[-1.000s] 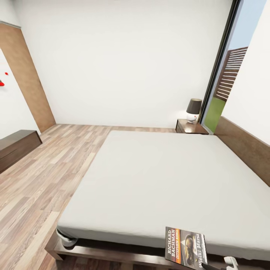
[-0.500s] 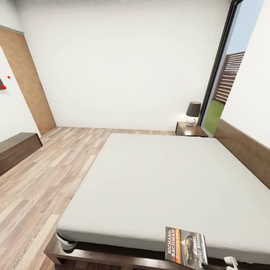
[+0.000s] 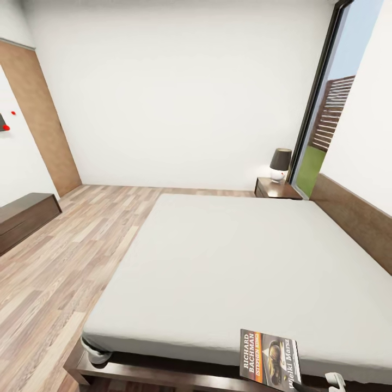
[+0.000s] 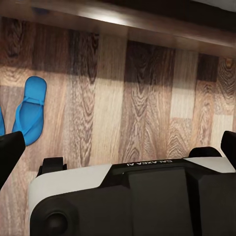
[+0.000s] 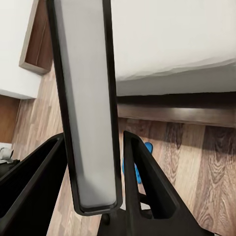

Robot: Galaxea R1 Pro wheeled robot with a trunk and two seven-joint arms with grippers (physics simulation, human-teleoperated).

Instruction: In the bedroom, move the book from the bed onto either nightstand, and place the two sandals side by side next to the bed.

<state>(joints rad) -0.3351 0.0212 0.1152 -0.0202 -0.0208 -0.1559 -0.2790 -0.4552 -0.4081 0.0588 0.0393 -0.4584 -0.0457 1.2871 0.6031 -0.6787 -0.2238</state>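
Holding the book (image 3: 270, 360) upright at the lower right of the head view, your right gripper (image 5: 93, 147) has its fingers closed on the book's edge; in the right wrist view you look along that edge as a pale strip between the two dark fingers (image 5: 142, 182). It is a thick hardback, so judge it fairly heavy, rigid and smooth-covered: it could tilt or slide if you swing it fast. The fingers sit near one end of it, so most of it stands out beyond them; keep it steady, and lay it down flat rather than dropping it on an edge.

Your target, the nightstand (image 3: 276, 188) with the lamp (image 3: 280, 163), stands at the right of the frame past the far side of the bed (image 3: 234, 261), well apart from the book. The lamp takes part of its top, so aim for the bare part.

One blue sandal (image 4: 30, 117) lies flat on the wood floor (image 4: 147, 108) at the left of the left wrist view, with a sliver of the second sandal (image 4: 1, 129) at the frame's edge. They look thin and floppy; pinch at a side edge. Your left gripper (image 4: 118, 147) has its fingers spread wide, holding nothing.
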